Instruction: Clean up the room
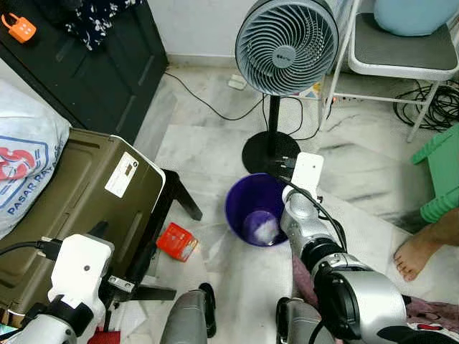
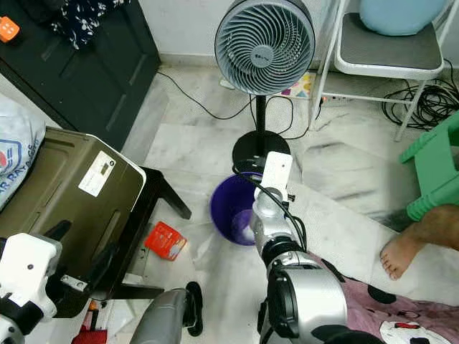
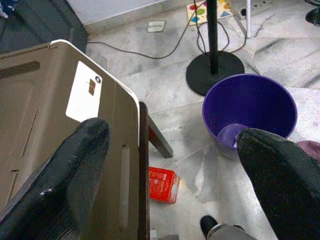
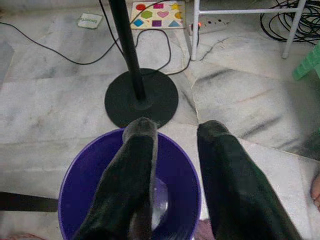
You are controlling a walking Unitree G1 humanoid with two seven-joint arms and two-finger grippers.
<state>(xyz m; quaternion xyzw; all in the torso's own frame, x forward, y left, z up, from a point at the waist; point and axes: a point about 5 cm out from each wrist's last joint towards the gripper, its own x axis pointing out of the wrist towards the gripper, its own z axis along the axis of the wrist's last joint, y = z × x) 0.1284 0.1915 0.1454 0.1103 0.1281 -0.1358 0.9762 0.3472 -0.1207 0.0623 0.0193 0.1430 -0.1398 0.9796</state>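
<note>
Right gripper (image 4: 172, 165) up close, poised high and to the right of the purple bin (image 4: 75, 180), its two black fingers parted and holding nothing. Something pale and crumpled, tissue or plastic by the look of it, lies at the bottom of the bin (image 1: 267, 229), so I'd judge one bit of litter is already in and the arm hangs nearby because it's the drop spot. Over on the other side, the left gripper (image 3: 175, 165) is raised beside the olive-green case (image 1: 79, 193), fingers spread wide, also empty. Between its fingertips and below it, the red packet (image 3: 162, 184) lies on the marble floor (image 1: 193, 143), just beside the case's black stand and near the bin. That's my pick for the next piece to collect; the open fingers suit that job. Behind the bin stands the pedestal fan (image 1: 287, 44), its round base touching or nearly touching the bin's rim, cable trailing away. A person's bare foot (image 1: 414, 256) rests on the floor on the robot's right side, by a green stool (image 1: 443, 172). Worth keeping clear of.
</note>
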